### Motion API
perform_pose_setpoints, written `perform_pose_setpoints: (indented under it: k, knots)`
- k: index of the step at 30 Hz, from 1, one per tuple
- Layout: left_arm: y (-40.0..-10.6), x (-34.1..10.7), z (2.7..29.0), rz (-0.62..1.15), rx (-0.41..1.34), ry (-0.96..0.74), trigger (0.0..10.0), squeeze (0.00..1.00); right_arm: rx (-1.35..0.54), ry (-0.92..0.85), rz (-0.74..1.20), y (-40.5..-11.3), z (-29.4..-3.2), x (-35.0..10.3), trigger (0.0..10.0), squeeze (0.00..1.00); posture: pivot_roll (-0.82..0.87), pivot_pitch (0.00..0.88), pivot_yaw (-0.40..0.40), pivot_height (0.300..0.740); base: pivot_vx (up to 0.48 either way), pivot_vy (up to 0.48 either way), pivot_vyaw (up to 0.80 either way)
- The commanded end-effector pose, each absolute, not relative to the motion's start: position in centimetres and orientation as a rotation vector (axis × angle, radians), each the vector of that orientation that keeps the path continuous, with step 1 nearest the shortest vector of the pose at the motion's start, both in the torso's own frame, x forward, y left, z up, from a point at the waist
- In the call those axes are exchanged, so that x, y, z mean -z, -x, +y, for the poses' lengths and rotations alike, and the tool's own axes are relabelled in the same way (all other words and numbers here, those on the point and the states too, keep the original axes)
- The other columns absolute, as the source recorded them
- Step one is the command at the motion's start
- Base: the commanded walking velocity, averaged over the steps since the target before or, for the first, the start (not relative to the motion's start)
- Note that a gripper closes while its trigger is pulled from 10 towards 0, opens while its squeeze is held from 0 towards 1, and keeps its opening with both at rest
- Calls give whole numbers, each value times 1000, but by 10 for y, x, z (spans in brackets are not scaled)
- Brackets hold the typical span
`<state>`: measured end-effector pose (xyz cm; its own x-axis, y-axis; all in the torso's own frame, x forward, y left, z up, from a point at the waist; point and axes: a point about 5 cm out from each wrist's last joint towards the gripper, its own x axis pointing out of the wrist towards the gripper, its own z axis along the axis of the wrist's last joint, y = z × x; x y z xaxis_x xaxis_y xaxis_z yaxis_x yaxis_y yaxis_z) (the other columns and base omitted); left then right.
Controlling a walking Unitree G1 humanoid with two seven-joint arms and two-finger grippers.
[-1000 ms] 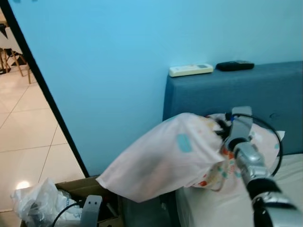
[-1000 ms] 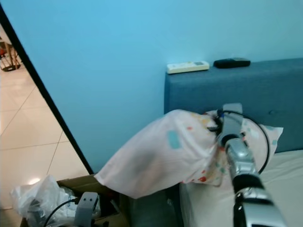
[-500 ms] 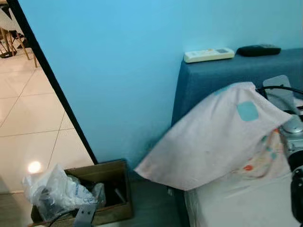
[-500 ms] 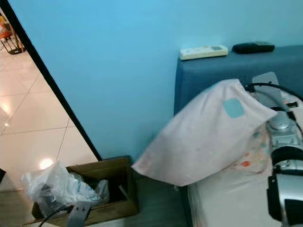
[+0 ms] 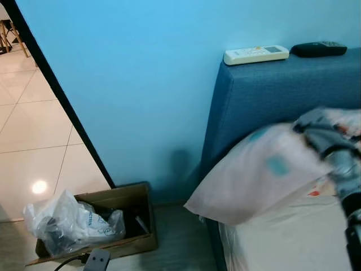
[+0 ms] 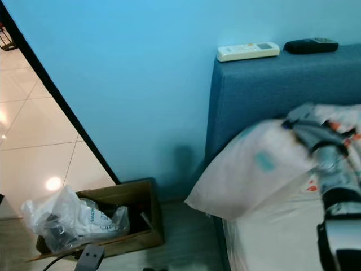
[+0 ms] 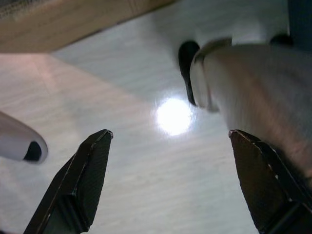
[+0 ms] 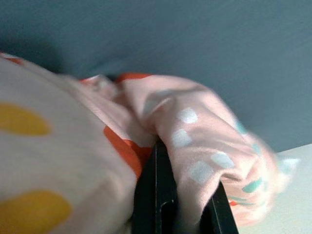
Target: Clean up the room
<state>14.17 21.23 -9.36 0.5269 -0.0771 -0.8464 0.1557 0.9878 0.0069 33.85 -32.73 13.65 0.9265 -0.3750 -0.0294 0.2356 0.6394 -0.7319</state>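
Note:
A pale pink pillow (image 5: 254,178) with coloured patches hangs over the left edge of the bed (image 5: 282,248), in front of the blue headboard (image 5: 271,96). My right gripper (image 5: 316,135) is shut on the pillow's upper end; in the right wrist view the patterned cloth (image 8: 195,146) is bunched around the black fingers (image 8: 158,204). The arm is blurred by motion. My left gripper (image 7: 168,180) hangs open low over a pale glossy floor (image 7: 146,170), with nothing between its fingers.
A white remote (image 5: 256,54) and a black remote (image 5: 318,49) lie on top of the headboard. A cardboard box (image 5: 121,217) with a crumpled plastic bag (image 5: 67,223) sits on the floor against the blue wall. Tiled floor (image 5: 34,141) opens to the left past a dark door frame.
The camera has tilted and shifted, so the whole scene slid. My right gripper has carried the pillow lower and to the right, toward the bed by the headboard.

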Motion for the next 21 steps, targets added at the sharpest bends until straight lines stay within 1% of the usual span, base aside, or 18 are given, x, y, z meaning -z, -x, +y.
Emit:
perform_pose_setpoints:
  k: [1,2,5,6,8,9,11,12,13,14,15,17,18,19,21]
  knots:
    - [-123,99,219,1064,156,-101,10000,0,369,723,190,-332,-322,-120,10000,0,48,229,42,740,0,0,0]
    - [-120,99,221,1071,153,-102,10000,0,355,679,220,-326,-316,-105,10000,0,50,233,44,740,0,0,0]
    - [-117,99,224,1081,150,-105,10000,0,352,576,275,-314,-310,-80,10000,0,46,227,45,740,0,0,0]
    - [-117,99,224,1081,150,-105,10000,0,352,576,275,-314,-310,-80,10000,0,46,227,45,740,0,0,0]
    - [-118,99,225,1082,149,-107,10000,0,402,410,294,-306,-311,-69,10000,0,44,225,43,740,0,0,0]
    - [-118,99,225,1082,149,-107,10000,0,402,410,294,-306,-311,-69,10000,0,44,225,43,740,0,0,0]
    - [-124,98,223,1071,146,-102,10000,0,469,329,308,-299,-320,-66,10000,0,34,209,38,740,0,0,0]
    - [-124,98,223,1071,146,-102,10000,0,469,329,308,-299,-320,-66,10000,0,34,209,38,740,0,0,0]
    - [-130,97,221,1060,145,-98,10000,0,507,349,326,-295,-330,-68,10000,0,33,198,37,740,0,0,0]
    - [-135,96,218,1049,146,-93,10000,0,558,431,367,-290,-344,-71,10000,0,29,191,36,740,0,0,0]
    - [-135,96,218,1049,146,-93,10000,0,558,431,367,-290,-344,-71,10000,0,29,191,36,740,0,0,0]
    - [-140,95,215,1040,149,-89,10000,0,609,537,411,-284,-358,-77,10000,0,27,186,36,740,0,0,0]
    - [-142,94,213,1036,150,-87,10000,0,679,532,415,-282,-371,-86,10000,0,17,163,36,740,0,0,0]
    - [-142,94,213,1036,150,-87,10000,0,679,532,415,-282,-371,-86,10000,0,17,163,36,740,0,0,0]
    - [-148,93,209,1029,151,-79,10000,0,839,479,407,-274,-399,-109,10000,0,9,147,33,740,0,0,0]
